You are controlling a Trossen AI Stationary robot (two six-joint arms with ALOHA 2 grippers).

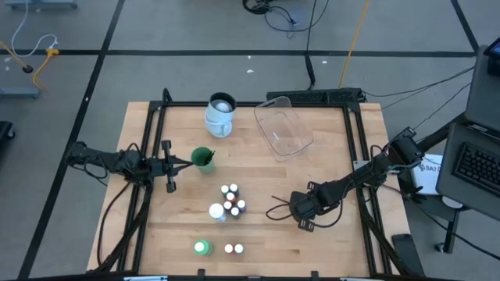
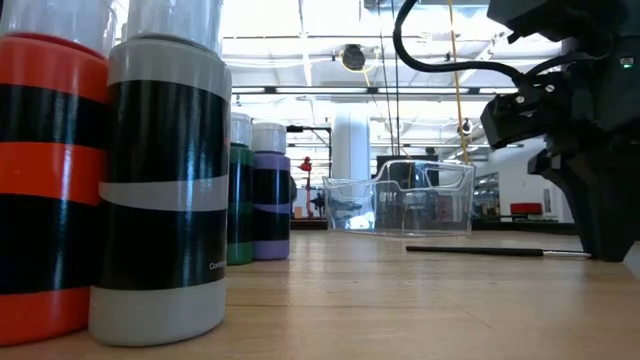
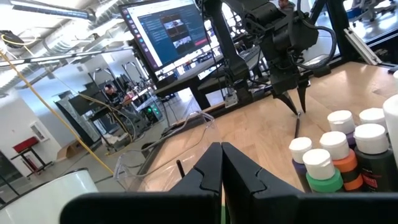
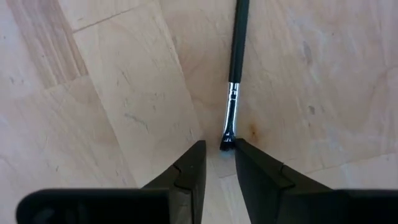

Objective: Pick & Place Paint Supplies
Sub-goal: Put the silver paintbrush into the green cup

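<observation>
A thin dark-handled brush (image 4: 235,59) with a silver ferrule lies flat on the wooden table (image 1: 344,156), right of the middle. My right gripper (image 4: 220,163) points down over its bristle end, fingers narrowly open, one on each side of the tip. In the low view the brush (image 2: 490,251) runs along the table to my right gripper (image 2: 603,235). A cluster of small white-capped paint bottles (image 1: 230,200) stands at the centre front. My left gripper (image 3: 221,163) is shut and level at the table's left, next to a green cup (image 1: 202,158). My right gripper comes from above, and the brush's bristle tip (image 4: 227,143) lies on the table in the gap between its fingertips, close against one finger (image 4: 249,163). Whether that finger touches the tip, I cannot tell.
A clear plastic tray (image 1: 283,125) sits at the far right of centre and a white mug (image 1: 220,114) at the far middle. A green bottle (image 1: 201,248) and two small bottles (image 1: 233,249) stand near the front edge. Loose cables (image 1: 275,209) curl beside my right gripper.
</observation>
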